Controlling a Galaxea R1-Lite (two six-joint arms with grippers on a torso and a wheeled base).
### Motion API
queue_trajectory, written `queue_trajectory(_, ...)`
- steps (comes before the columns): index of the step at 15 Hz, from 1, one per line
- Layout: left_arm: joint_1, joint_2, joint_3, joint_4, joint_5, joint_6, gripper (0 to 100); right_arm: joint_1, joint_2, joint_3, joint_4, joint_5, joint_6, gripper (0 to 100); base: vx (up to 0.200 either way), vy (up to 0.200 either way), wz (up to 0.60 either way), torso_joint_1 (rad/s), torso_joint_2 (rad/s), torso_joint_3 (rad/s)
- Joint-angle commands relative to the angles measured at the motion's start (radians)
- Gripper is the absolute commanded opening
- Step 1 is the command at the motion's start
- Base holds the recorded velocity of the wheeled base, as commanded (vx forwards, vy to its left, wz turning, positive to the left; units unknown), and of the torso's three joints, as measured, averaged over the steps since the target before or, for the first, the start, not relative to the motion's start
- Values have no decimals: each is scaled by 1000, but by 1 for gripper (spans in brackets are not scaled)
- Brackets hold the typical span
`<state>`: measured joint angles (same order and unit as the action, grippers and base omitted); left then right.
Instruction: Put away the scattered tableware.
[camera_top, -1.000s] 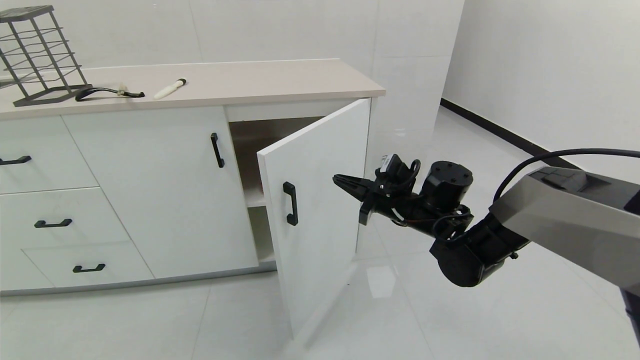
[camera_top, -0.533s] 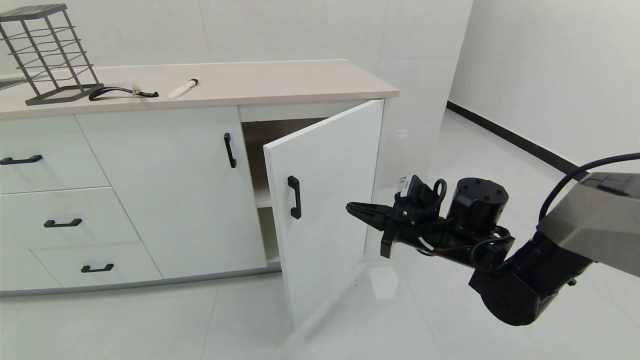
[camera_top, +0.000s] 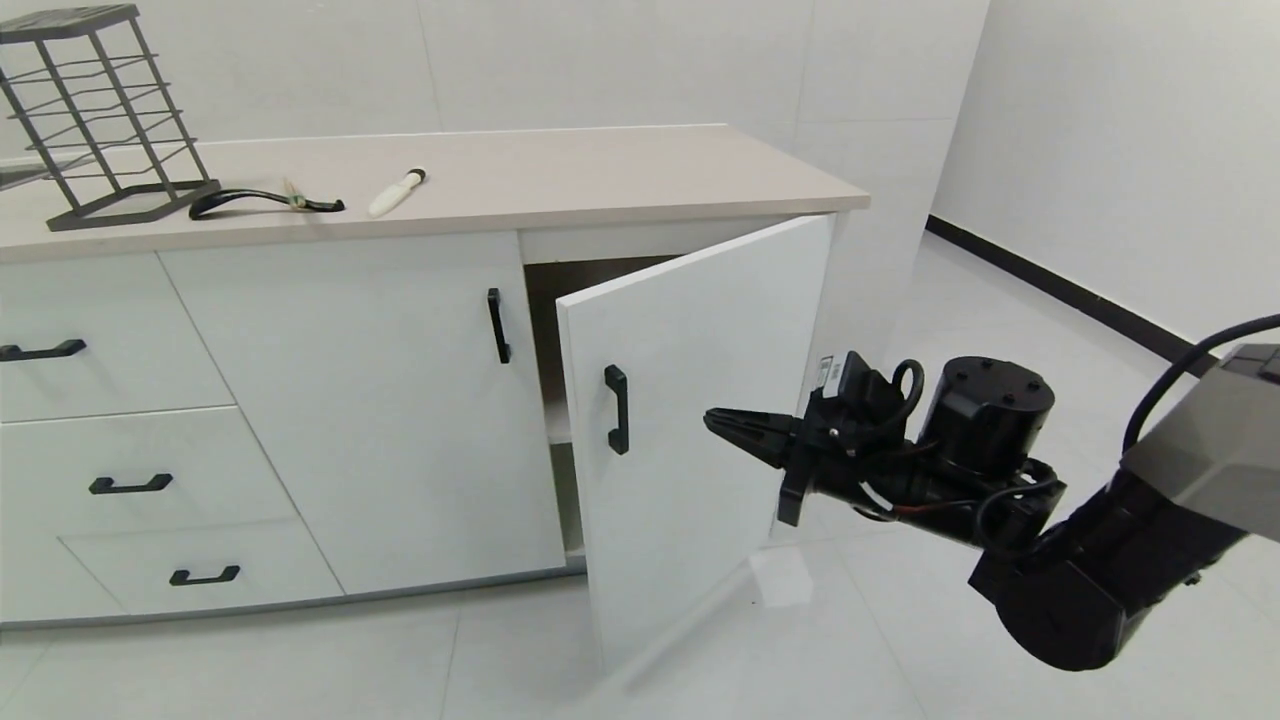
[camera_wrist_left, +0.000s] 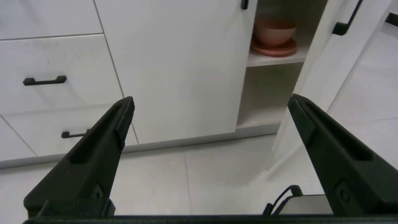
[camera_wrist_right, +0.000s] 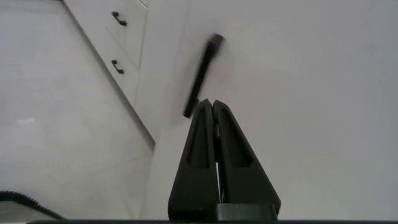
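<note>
jaws: right gripper pressed together, left gripper spread, both empty | counter across top | cabinet door open, centre, opening looks done | black utensil, white utensil lying upper left, neither stored yet

Rack on counter far left — curved utensil, then straight utensil rightward; bowl on cabinet shelf.
</note>
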<state>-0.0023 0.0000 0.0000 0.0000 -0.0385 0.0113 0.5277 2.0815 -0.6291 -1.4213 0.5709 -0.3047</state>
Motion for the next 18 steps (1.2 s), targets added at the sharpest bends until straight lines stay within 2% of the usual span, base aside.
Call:
queue_trajectory(1, -1, 0, 0, 0, 0, 1, 100, 8, -90, 109, 1, 0, -1, 0, 0, 0, 0, 0, 0, 0)
queue_trajectory(4, -1, 0, 0, 0, 0, -1, 100, 0, -324, 324, 2, -3, 4, 0, 0, 0, 0, 0, 0, 0)
queue_trajectory(7, -1, 2, 0, 0, 0, -1, 100, -37, -569, 437, 7, -23, 13, 0, 0, 0, 0, 0, 0, 0)
queue_trajectory(10, -1, 0, 0, 0, 0, 1, 100, -330, -882, 585, 44, -39, 21, 0, 0, 0, 0, 0, 0, 0)
queue_trajectory(11, -1, 2, 0, 0, 0, -1, 100, -402, -980, 626, 79, -37, 32, 0, 0, 0, 0, 0, 0, 0)
queue_trajectory(14, -1, 0, 0, 0, 0, 1, 100, -495, -1359, 628, 341, -37, 32, 0, 0, 0, 0, 0, 0, 0)
queue_trajectory(18, -1, 2, 0, 0, 0, -1, 100, -497, -1782, 582, 760, -55, 38, 0, 0, 0, 0, 0, 0, 0)
